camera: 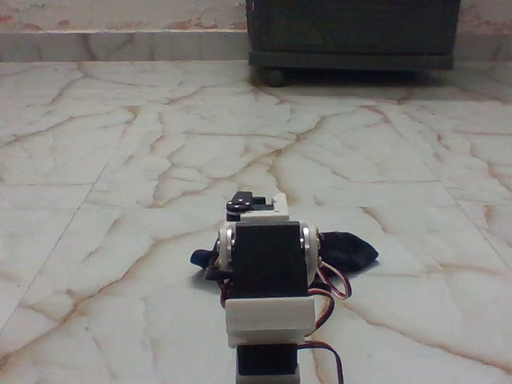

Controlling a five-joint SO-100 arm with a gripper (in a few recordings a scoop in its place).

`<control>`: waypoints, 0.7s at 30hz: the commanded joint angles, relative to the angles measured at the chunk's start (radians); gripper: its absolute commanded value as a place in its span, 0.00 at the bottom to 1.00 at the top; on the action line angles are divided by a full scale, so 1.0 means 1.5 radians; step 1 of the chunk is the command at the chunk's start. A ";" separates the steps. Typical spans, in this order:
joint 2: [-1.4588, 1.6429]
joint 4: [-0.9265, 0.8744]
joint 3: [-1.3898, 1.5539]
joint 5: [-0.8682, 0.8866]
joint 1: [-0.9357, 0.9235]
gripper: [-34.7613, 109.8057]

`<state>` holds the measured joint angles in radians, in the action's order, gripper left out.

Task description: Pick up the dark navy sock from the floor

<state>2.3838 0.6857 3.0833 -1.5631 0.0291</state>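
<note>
A robot arm [268, 288] stands in the lower centre of the frame, built from white plastic brackets and black box-shaped servo blocks. The largest black block sits in the middle, flanked left and right by rounded white side plates with pale metallic rims. Below it lies a wide white bracket; another black block reaches the bottom edge. Above, a small white piece carries a black round part. Thin cables — red and dark — loop along its right side.
</note>
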 commanded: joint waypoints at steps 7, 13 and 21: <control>0.015 0.036 -0.001 0.008 -0.013 0.24; 0.015 0.039 0.000 0.007 -0.013 0.24; 0.005 0.005 -0.016 0.025 -0.017 0.24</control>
<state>2.3838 0.6964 3.0833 -1.5417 0.0123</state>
